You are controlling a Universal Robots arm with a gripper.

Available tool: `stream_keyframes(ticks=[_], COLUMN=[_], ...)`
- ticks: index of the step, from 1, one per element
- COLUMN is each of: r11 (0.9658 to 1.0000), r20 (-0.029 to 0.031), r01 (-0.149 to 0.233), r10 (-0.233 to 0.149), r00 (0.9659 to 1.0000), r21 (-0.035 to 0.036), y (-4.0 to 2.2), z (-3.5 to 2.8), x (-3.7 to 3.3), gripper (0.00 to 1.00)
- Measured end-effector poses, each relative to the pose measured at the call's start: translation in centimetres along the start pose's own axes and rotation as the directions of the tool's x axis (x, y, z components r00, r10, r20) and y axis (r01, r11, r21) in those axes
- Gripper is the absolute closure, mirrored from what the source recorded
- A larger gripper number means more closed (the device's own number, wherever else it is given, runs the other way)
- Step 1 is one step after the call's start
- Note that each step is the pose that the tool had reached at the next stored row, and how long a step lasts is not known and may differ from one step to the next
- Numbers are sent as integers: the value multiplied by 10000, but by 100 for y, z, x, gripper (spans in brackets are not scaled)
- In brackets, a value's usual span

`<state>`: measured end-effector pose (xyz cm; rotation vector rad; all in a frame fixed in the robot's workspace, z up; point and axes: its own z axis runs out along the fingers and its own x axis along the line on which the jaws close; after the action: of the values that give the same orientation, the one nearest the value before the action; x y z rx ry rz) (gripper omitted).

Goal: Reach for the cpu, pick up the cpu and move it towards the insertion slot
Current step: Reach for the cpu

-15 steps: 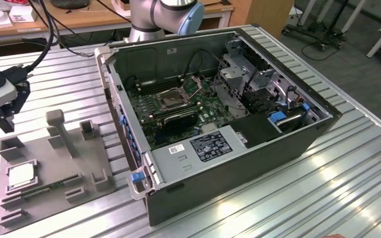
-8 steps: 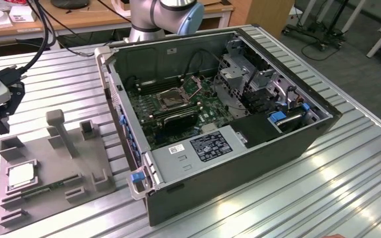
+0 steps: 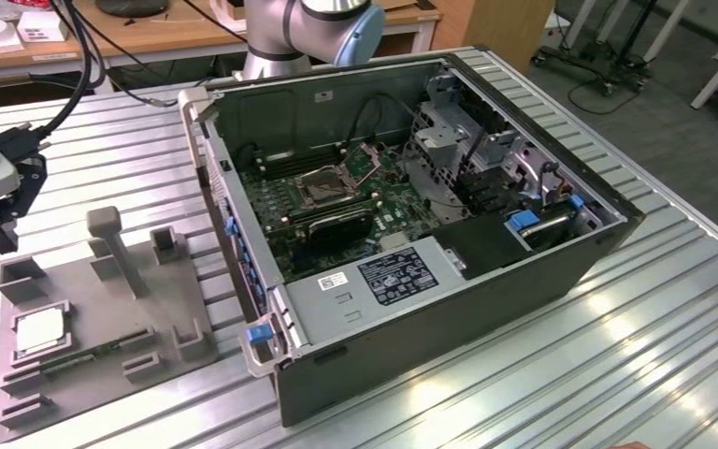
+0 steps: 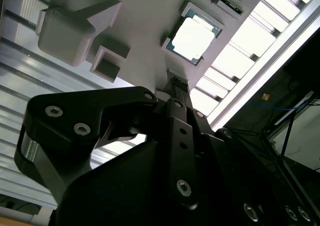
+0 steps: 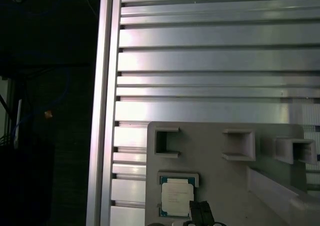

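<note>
Your cpu [image 3: 38, 329], a pale silvery square edged green, lies in the grey fixture plate [image 3: 97, 309]. Your tool [image 3: 1, 243] hangs nearby, jaws together, empty. An open computer case [image 3: 522, 290] stands beside the plate.

1. Setting: a robotics lab or test workshop, set up for computer assembly trials.
2. The worktop [image 3: 658, 309] is built of slotted aluminium profiles, bare metal, as on a test rig. The same ribbed surface shows in both wrist views.
3. An industrial robot arm [image 3: 296, 28] stands at the worktop's far edge.
4. A desktop computer case [image 3: 459, 281] lies on its side, panel off, motherboard [image 3: 334, 201] exposed.
5. A grey purpose-made fixture plate [image 3: 97, 327] sits beside the case, with the cpu [image 3: 37, 329] seated in a pocket.
6. Background: a wooden desk [image 3: 160, 33] with loose cables [image 3: 81, 75], and wheeled stand bases [image 3: 602, 70] on a grey floor [image 3: 677, 108].
</note>
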<state>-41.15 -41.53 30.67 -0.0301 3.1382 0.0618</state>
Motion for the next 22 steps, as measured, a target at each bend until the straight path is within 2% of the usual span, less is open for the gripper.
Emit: stream_keyframes(ticks=[22], r11=[10000], r20=[1], r01=[0], r10=[0], r00=[10000], r21=[0], y=[-29], z=[47], x=[1], gripper=[90])
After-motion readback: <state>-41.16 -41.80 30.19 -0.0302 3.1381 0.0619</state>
